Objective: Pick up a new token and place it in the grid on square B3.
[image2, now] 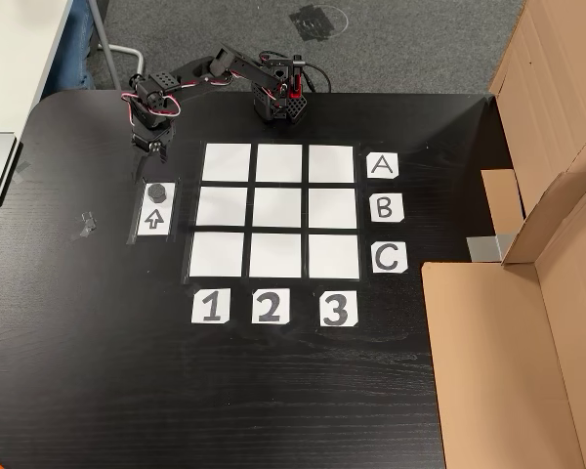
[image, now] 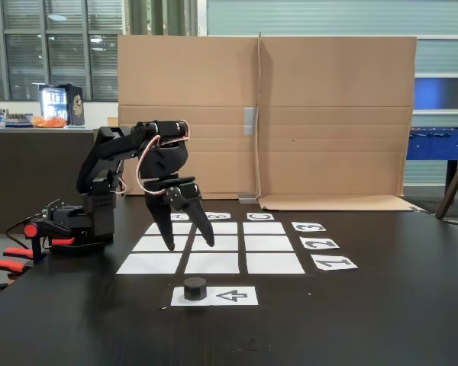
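Just below the spread, empty gripper [image2: 149,159] in the view from above sits the token [image2: 156,191] (resting on the arrow sheet [image2: 153,219]), nearly underneath it, well apart from square B3 [image2: 333,207].

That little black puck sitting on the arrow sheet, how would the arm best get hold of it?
Probably from straight above. The token stands flat on the arrow sheet, a short chunky cylinder with nothing touching it, so its rounded side wall is the part to pinch, one finger on each opposite side. The end effector hangs open just beyond it in a fixed view, and would need to move over it, then lower.
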You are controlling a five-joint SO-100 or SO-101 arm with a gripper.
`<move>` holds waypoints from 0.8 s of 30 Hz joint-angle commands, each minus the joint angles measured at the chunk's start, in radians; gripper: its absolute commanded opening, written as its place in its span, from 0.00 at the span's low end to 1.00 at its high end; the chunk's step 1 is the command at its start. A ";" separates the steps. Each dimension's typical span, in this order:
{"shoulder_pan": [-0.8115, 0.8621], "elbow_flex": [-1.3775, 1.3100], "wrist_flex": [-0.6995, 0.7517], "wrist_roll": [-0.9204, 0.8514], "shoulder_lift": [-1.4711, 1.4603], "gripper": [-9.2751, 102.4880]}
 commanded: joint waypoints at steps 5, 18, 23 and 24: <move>-0.012 -0.092 0.008 0.043 -0.060 0.44; -0.018 -0.192 0.011 0.086 -0.236 0.45; -0.018 -0.250 0.012 0.095 -0.308 0.45; -0.018 -0.259 0.012 0.097 -0.319 0.45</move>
